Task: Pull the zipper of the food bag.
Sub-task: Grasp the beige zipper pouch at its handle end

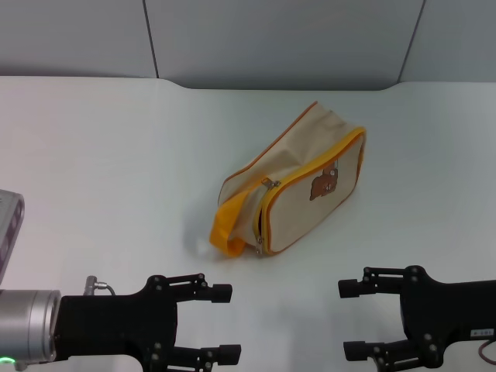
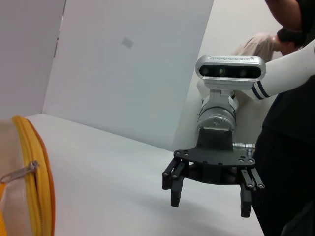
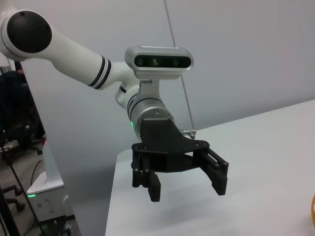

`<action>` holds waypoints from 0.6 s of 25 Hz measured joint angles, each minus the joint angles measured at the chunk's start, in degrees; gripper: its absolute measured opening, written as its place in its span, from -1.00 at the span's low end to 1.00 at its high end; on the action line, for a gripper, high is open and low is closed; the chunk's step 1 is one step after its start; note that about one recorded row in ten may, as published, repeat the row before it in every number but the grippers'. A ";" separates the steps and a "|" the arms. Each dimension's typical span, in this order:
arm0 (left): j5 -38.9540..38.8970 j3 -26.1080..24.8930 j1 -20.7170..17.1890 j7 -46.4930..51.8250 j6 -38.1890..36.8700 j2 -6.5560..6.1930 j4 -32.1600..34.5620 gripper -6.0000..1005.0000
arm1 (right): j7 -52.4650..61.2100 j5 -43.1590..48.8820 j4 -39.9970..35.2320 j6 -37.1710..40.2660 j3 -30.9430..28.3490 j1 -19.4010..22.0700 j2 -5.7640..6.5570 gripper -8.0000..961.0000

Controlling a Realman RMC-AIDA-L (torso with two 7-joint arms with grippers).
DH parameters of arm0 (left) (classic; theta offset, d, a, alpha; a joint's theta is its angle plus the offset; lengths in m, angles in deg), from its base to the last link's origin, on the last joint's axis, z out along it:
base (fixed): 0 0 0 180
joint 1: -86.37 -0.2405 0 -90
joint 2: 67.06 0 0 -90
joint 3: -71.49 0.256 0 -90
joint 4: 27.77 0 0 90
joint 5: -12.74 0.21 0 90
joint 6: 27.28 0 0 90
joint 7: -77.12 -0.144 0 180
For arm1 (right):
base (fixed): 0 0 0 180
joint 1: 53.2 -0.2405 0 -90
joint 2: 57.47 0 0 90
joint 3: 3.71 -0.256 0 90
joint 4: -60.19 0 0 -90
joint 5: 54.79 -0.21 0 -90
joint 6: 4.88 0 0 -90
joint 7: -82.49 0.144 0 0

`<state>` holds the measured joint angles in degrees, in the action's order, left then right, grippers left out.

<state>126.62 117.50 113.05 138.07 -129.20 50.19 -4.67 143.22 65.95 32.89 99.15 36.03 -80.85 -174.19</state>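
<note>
The food bag (image 1: 310,167), a cream canvas pouch with orange piping and a brown bear print (image 1: 324,186), lies on the white table (image 1: 116,155) at the middle. Its orange zipper (image 1: 350,151) runs round the front panel's edge. Silver pull tabs show near the strap end (image 1: 270,183) and lower down (image 1: 258,246). The orange strap (image 1: 231,221) loops at the near left end. My left gripper (image 1: 226,324) is open and empty, near the front edge, left of the bag. My right gripper (image 1: 349,319) is open and empty, in front of the bag's right side. The left wrist view shows the zipper (image 2: 38,182) and a tab (image 2: 20,172).
Grey wall panels (image 1: 271,39) close the table's far side. A pale device (image 1: 8,221) sits at the left edge. The left wrist view shows my right gripper (image 2: 211,204) and a person in dark clothes (image 2: 290,147). The right wrist view shows my left gripper (image 3: 187,191).
</note>
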 joint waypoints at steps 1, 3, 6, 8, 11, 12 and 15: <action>0.00 -0.05 -0.03 -0.02 -0.02 0.00 0.01 0.62 | 0.00 0.00 0.00 0.00 0.00 0.00 0.00 0.67; 0.02 -0.18 -0.06 -0.06 -0.11 0.00 0.02 0.62 | 0.00 0.00 -0.01 0.02 -0.05 -0.09 0.00 0.67; 0.02 -0.15 -0.06 -0.08 -0.16 0.00 0.03 0.62 | 0.00 -0.03 -0.01 0.03 -0.06 -0.16 0.00 0.67; 0.02 -0.04 -0.06 -0.08 -0.18 0.00 0.06 0.62 | 0.00 -0.08 -0.03 0.03 -0.12 -0.18 0.00 0.67; 0.02 -0.13 -0.10 -0.08 -0.21 0.00 0.08 0.62 | 0.00 -0.10 -0.03 0.03 -0.14 -0.19 0.00 0.67; 0.02 -0.16 -0.12 -0.08 -0.22 0.00 0.10 0.62 | 0.00 -0.13 -0.03 0.03 -0.14 -0.20 0.00 0.67; 0.02 -0.20 -0.21 -0.08 -0.29 0.00 0.18 0.62 | 0.00 -0.18 -0.03 0.03 -0.14 -0.22 0.00 0.67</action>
<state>126.65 117.30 112.84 137.98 -129.49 50.18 -4.49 143.22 65.77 32.86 99.18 35.90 -81.07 -174.19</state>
